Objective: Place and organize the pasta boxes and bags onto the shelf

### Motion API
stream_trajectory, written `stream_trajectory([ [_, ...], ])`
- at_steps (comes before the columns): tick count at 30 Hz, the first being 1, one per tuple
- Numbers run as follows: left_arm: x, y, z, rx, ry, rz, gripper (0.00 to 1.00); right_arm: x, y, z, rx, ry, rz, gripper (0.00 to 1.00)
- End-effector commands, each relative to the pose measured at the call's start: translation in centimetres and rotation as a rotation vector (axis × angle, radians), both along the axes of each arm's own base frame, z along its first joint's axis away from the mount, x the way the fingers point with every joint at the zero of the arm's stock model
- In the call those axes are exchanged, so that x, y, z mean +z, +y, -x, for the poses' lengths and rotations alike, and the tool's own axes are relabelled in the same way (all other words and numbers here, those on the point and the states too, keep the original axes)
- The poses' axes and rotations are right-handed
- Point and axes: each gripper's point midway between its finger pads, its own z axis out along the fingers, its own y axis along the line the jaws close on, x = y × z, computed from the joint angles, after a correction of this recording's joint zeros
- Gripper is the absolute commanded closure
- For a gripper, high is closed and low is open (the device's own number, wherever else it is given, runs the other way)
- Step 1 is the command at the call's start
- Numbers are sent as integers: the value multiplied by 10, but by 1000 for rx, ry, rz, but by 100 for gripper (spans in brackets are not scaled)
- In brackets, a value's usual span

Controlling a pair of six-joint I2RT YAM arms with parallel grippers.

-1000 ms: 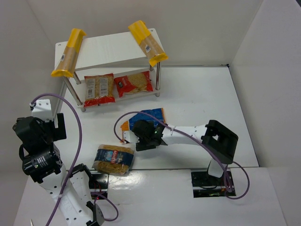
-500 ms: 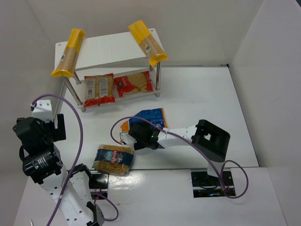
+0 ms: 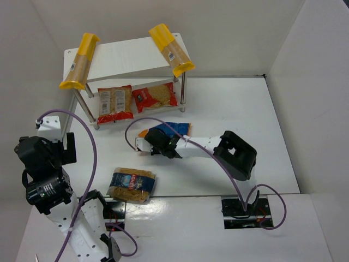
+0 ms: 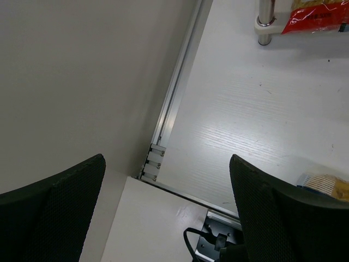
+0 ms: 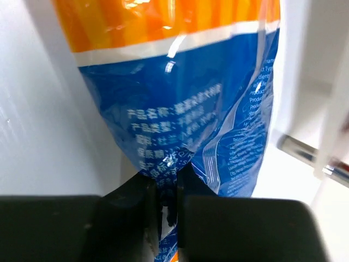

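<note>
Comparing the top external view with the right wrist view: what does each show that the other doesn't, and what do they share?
Only the top external view shows the whole shelf, with two pasta boxes on its top board and two red-trimmed bags on the lower one, plus the clear bag with blue label lying on the table. Only the right wrist view shows the fingers pinched shut on the film of the blue bag, and its white print. Both show the right gripper at that bag and its orange end.

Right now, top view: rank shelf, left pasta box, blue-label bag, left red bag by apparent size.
1. shelf
2. left pasta box, by length
3. blue-label bag and left red bag: too alike to rank
</note>
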Motion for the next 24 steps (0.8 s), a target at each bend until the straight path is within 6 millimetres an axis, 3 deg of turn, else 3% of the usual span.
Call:
stream_trajectory([
  [1,16,-4,1,-28,-36,-38,0,-2,1,30,-8,331,-100,100],
  [2,16,-5,0,-37,-39,-35,0,12,4,33,3,375,-142,100],
  [3,16,-5,0,-37,-39,-35,0,45,15,30,40,426,-248,100],
  [5,16,-6,-1,-50,-37,-38,0,79,13,33,57,498,-312,100],
  [11,11,-10,-7,-82,-37,-20,0,177,-11,28,115,651,-559,100],
  [16,10,-12,-14,-106,-42,4,0,229,-22,24,162,691,-697,100],
  [24,9,-16,-23,-142,-58,29,0,289,-16,43,254,721,-789,100],
])
